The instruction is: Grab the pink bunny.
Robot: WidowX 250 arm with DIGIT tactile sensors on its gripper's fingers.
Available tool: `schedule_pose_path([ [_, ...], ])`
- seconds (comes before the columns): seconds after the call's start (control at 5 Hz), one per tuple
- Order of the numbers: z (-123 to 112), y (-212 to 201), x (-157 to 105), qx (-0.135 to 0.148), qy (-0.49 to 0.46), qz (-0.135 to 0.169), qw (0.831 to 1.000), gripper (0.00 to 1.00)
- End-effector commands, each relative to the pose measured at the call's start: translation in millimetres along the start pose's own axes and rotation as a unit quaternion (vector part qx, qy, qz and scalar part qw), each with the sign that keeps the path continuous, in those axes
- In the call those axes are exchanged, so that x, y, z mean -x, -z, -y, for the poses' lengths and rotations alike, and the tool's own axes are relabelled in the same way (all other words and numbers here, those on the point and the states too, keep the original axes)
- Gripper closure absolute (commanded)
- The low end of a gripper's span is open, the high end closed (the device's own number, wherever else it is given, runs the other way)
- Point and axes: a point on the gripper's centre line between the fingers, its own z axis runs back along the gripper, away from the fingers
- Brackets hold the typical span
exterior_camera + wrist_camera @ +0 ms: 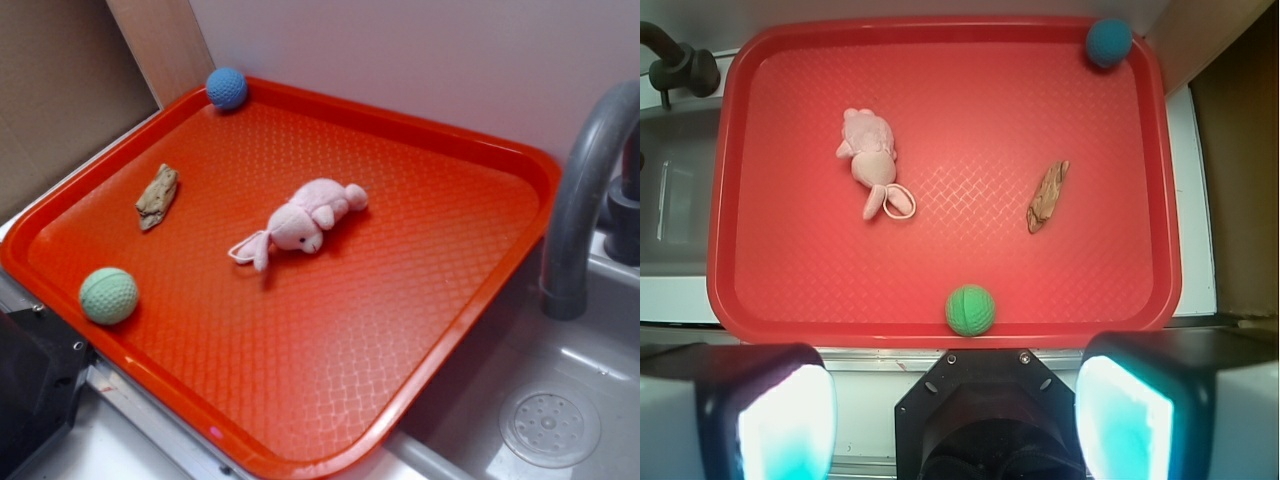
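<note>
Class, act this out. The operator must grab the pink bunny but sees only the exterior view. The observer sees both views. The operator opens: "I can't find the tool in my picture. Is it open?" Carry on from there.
Observer: Yes. In the wrist view the tool is open, with its fingers wide apart and nothing between them.
Operator: Where is it relative to the tray?
Observer: The fingers show off the tray, past the rim nearest the green ball.
Operator: And the pink bunny?
Observer: The pink bunny lies left of the tool's centre line, further in than the ball.
</note>
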Motion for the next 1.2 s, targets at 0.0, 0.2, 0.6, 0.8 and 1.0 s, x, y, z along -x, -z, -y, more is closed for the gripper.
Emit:
schedule_pose_path([
  [0.0, 0, 0, 0, 0.000, 0.000, 0.000, 1.000, 0.00],
  [0.2, 14, 7, -19, 0.002, 0.002, 0.023, 1.000, 0.00],
  [0.6, 39, 42, -59, 0.009, 0.012, 0.017, 1.000, 0.00],
  [0.8, 52, 81, -77, -0.017, -0.005, 0.003, 1.000, 0.00],
  [1.0, 56, 108, -90, -0.035, -0.024, 0.006, 0.999, 0.00],
])
